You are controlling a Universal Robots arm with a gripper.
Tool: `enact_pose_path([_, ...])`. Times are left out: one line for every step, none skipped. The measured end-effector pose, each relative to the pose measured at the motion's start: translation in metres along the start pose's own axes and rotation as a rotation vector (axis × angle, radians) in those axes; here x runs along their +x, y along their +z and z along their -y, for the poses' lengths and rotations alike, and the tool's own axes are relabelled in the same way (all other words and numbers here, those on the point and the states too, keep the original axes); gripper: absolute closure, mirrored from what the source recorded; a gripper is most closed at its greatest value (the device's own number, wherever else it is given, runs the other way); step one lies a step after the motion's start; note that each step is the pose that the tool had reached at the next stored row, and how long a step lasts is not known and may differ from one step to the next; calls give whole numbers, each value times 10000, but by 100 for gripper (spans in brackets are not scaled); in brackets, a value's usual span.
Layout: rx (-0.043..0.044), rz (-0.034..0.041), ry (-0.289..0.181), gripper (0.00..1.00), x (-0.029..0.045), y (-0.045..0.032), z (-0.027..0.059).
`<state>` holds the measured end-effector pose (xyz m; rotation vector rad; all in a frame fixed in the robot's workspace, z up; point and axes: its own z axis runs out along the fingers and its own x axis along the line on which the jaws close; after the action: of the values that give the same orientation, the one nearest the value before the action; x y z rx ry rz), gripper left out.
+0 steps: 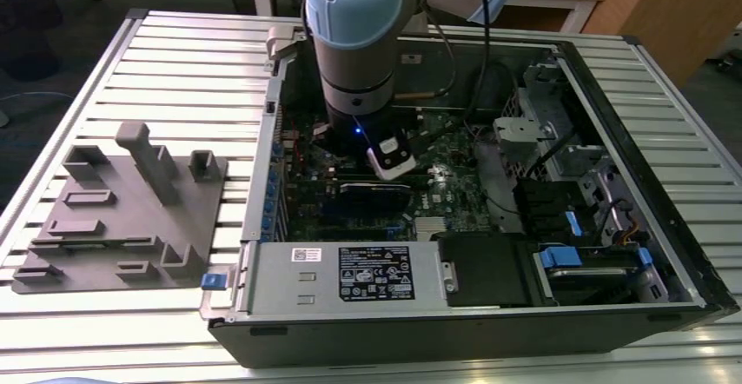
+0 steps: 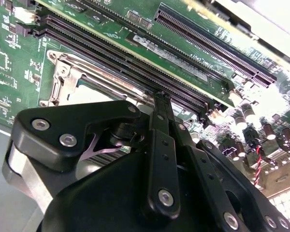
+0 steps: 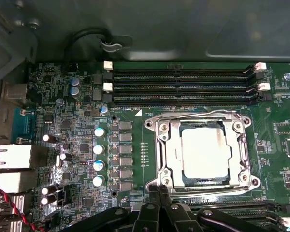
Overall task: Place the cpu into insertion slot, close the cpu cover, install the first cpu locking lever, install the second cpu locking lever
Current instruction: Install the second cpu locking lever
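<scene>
Going from the exterior view's left, a grey moulded plastic fixture tray [image 1: 116,219] with upright pegs lies on the slatted white metal table [image 1: 174,54], well apart from the work. To its right stands the open black computer case [image 1: 487,332], and the pale blue robot arm [image 1: 360,19] reaches down into it over the green motherboard [image 1: 447,197].

In the first wrist view, the small flat square cpu [image 3: 205,150] with its pale silvery-grey top already lies in the insertion slot [image 3: 160,126], the square socket with a shiny metal rim. The cpu cover [image 3: 173,145], a thin silvery frame plate with a large square window, lies flat around the chip, so it looks closed. I cannot tell from here whether the thin wire locking levers along the socket's edges are latched.

The black linked-finger gripper [image 3: 159,189] has its fingertips drawn together with nothing between them. The tips sit just at the socket's near edge, by one corner, so the chip and cover lie directly beyond the fingertips. The long black memory slots [image 3: 183,87] run crosswise on the socket's far side.
</scene>
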<state>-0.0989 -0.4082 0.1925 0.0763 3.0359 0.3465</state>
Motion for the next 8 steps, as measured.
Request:
enact_pose_path([-4, -1, 0, 89, 2, 2, 1])
enact_pose_path([-4, -1, 0, 89, 6, 4, 2])
enact_pose_path([-5, -1, 0, 89, 9, 6, 2])
enact_pose_path([-4, -2, 0, 89, 14, 9, 3])
enact_pose_path([-5, -1, 0, 89, 19, 11, 4])
enact_pose_path([-6, 0, -1, 89, 24, 13, 5])
enact_pose_path([-8, 1, -1, 89, 31, 14, 5])
enact_pose_path([-7, 0, -1, 89, 37, 13, 5])
